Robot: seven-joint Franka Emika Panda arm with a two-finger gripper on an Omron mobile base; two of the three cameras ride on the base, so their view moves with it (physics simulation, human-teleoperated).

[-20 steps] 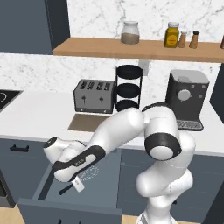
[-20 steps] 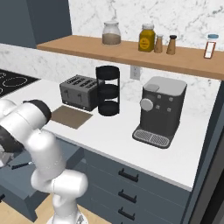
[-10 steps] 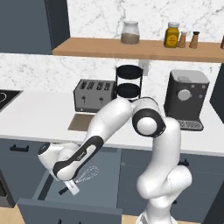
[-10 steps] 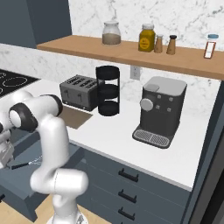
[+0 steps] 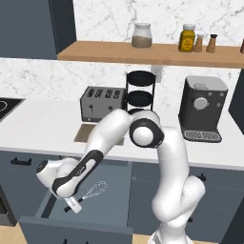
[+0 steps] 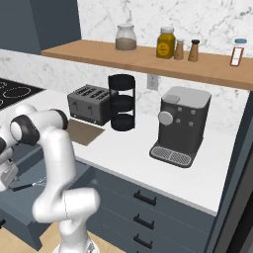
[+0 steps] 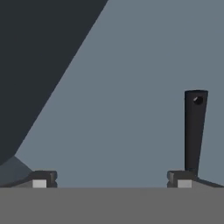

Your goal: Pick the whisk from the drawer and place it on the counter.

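Whisk, small, silver wire loops on thin black stick handle, lying flat on grey-blue floor of wide open slate-blue drawer. Long axis diagonal in left base view: wire head toward back right of drawer, handle end toward front left, under the hand. In hand view, black handle tip with small hole pointing up the picture, rising from just above one fingertip, off-centre rather than midway between the two. Two-finger gripper down inside drawer at handle end, fingers spread wide, nothing clamped. In right base view, thin dark handle poking out beside the hand at far left. Long white slab counter above drawer, carrying silver four-slot toaster, tan-brown rectangular mat, black tiered rack, dark grey coffee machine.
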